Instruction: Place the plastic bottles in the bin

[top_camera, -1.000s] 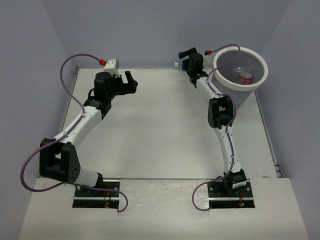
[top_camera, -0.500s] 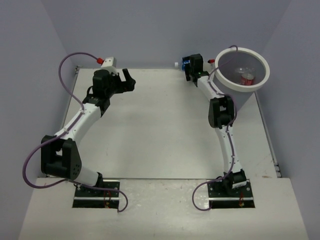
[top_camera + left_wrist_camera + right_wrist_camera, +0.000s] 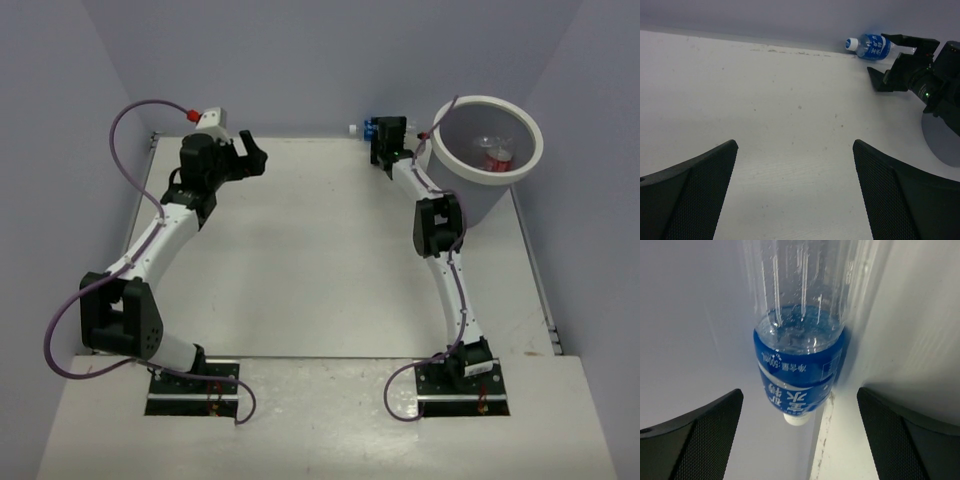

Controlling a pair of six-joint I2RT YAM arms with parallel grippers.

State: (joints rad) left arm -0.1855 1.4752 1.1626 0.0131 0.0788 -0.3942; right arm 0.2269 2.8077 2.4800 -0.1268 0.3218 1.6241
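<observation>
Blue-labelled bottle (image 3: 797,365) by the wall (image 3: 300,70), right tool (image 3: 797,395) spread astride it — left tool (image 3: 795,145) spread

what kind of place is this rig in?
Probably a lab robot test cell: plain walls box in a white table, the left arm and right arm are bolted at its near edge, and the props are a white bin and a blue-labelled bottle.

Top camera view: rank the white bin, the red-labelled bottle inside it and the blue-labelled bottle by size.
Largest: white bin.
Then red-labelled bottle and blue-labelled bottle look alike; the right pincer hides much of the blue one.
</observation>
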